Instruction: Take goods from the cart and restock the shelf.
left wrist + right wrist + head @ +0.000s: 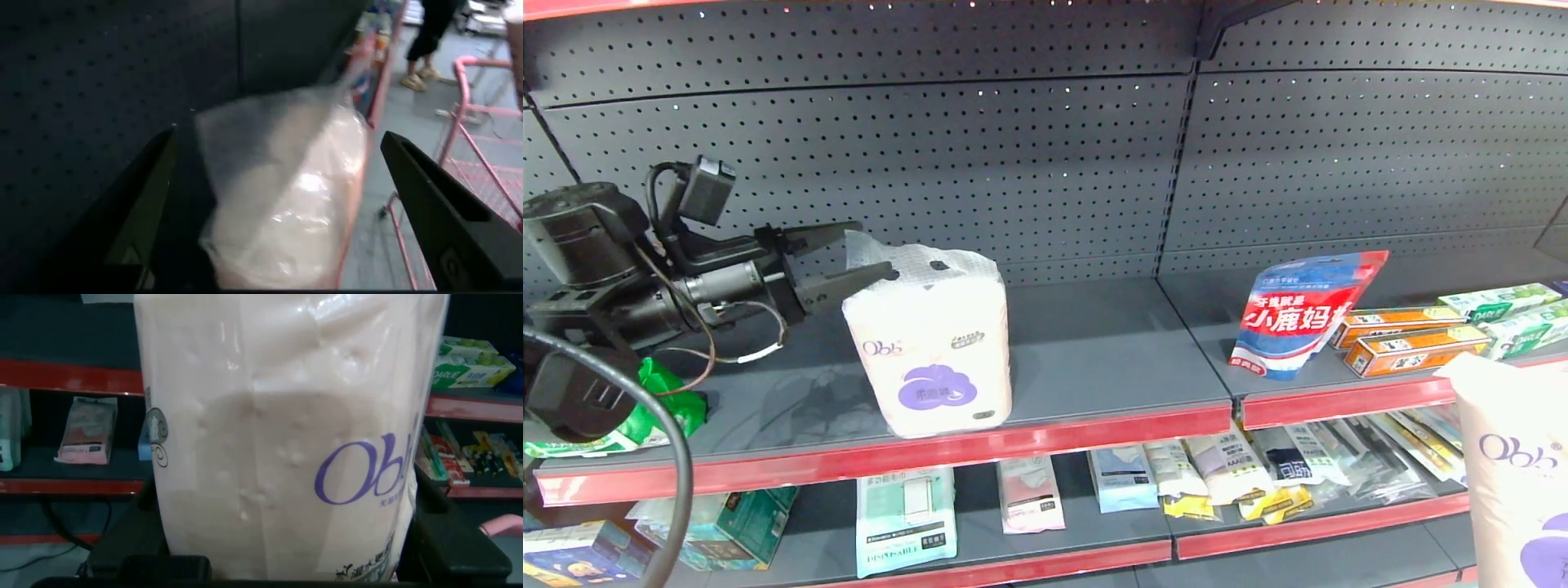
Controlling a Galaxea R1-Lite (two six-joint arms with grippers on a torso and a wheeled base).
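Locate the left gripper (pixel 876 247) at the left of the grey metal shelf with the red front lip (pixel 1094 359), jaws spread wide and clamping nothing. Find the white plastic-wrapped tissue pack with the purple emblem (pixel 931 343) directly ahead of those jaws, standing upright on the shelf near the front lip, long axis vertical, loose top flap of wrapping lying in the gap between the fingertips; contact with that flap not determinable. Confirm in the left wrist view: pack (pixel 286 212) centred between the jaws, open space at each flank. Treat this pack as set down; expect a straight pull-back to free the jaws. Farther right, past the red-and-blue stand-up pouch (pixel 1298 314), note the second white tissue pack (pixel 286 416), upright and pinched at its base between the jaws of the right gripper (pixel 286 555). Judge the bare shelf span between first pack and pouch to lie ahead and left of the right jaws, left arm nearer.
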